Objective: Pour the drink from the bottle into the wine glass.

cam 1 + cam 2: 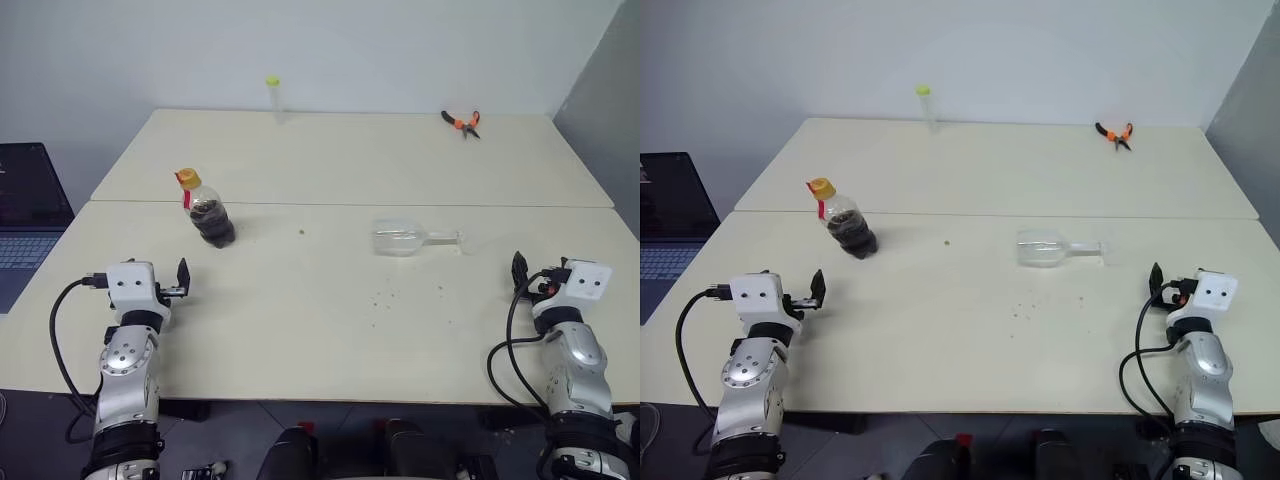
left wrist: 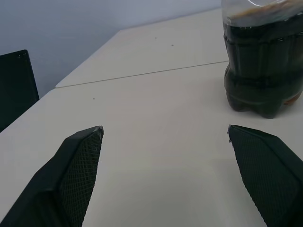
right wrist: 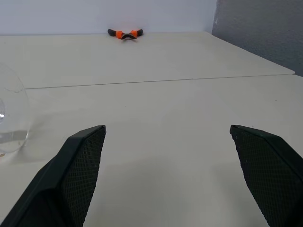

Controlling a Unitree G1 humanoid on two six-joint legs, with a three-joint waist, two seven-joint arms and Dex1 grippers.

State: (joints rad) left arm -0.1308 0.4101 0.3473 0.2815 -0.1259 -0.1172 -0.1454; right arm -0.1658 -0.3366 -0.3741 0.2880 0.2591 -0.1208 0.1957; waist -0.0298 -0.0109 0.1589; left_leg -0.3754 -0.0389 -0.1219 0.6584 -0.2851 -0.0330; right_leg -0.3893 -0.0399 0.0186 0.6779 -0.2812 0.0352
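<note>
Wine glass (image 1: 405, 239) lies sideways, apparently empty; capped bottle (image 1: 206, 211) upright.

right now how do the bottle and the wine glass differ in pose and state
The bottle stands on its base, leaning a little, while the wine glass lies on its side with its stem pointing toward the robot's right. The bottle holds dark drink and wears a yellow-orange cap; the wine glass is empty. The bottle sits ahead of the left gripper, the wine glass nearer the right gripper. Both are clear, rest on the table, and neither is held.
</note>
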